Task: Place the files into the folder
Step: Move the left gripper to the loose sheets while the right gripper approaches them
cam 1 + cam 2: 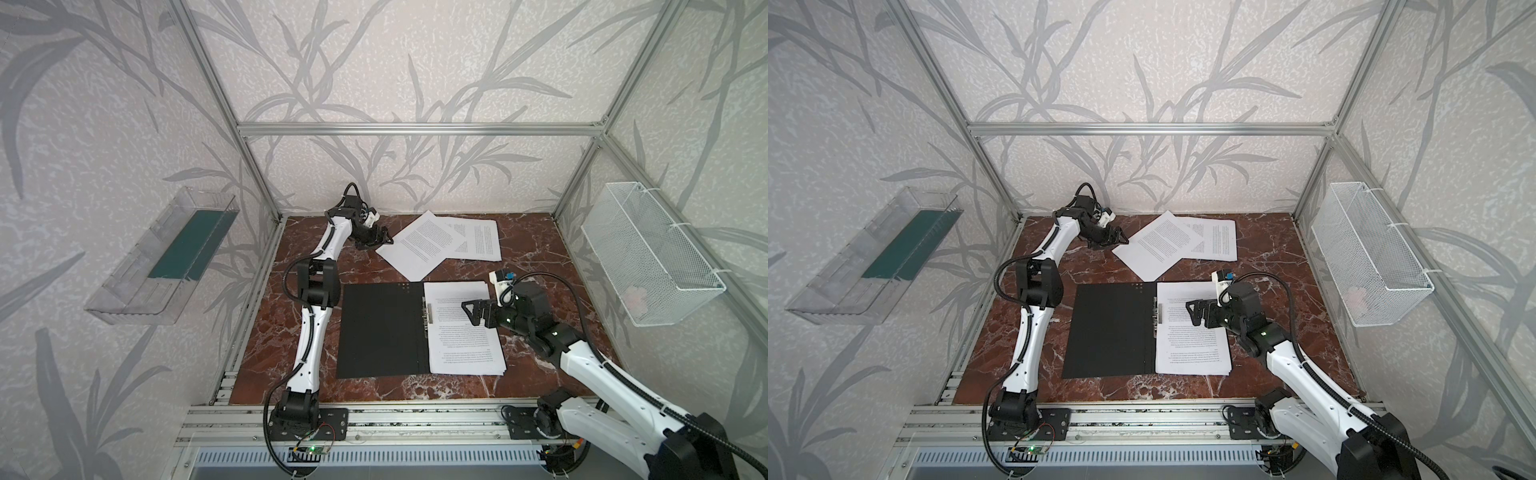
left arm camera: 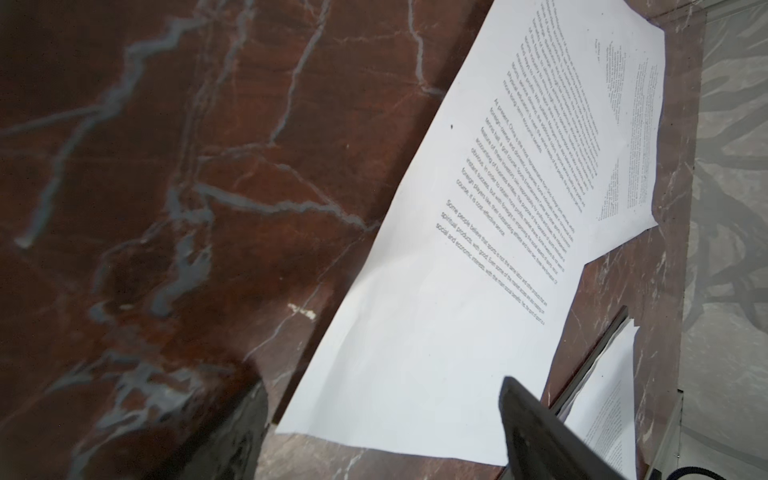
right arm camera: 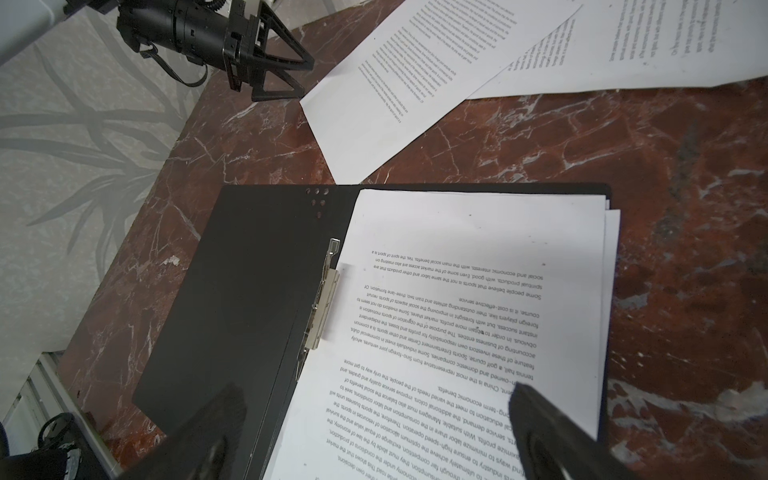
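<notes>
Folder (image 1: 382, 328) open, stack (image 1: 465, 349) on its right half; two loose sheets (image 1: 419, 245) overlap behind it. Left gripper (image 1: 380, 242) spread, empty, at their corner; right gripper (image 1: 469, 313) spread above the stack. We judge paper light, limp, slippery: pinch that corner, lift gently.

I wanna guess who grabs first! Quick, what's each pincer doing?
Left pincer: open, empty, beside a loose sheet corner.
Right pincer: open, empty, above papers in the folder.

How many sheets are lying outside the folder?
2. A tilted sheet by the left gripper; a straight sheet partly beneath it, along the table's back edge. More could hide underneath.
</notes>
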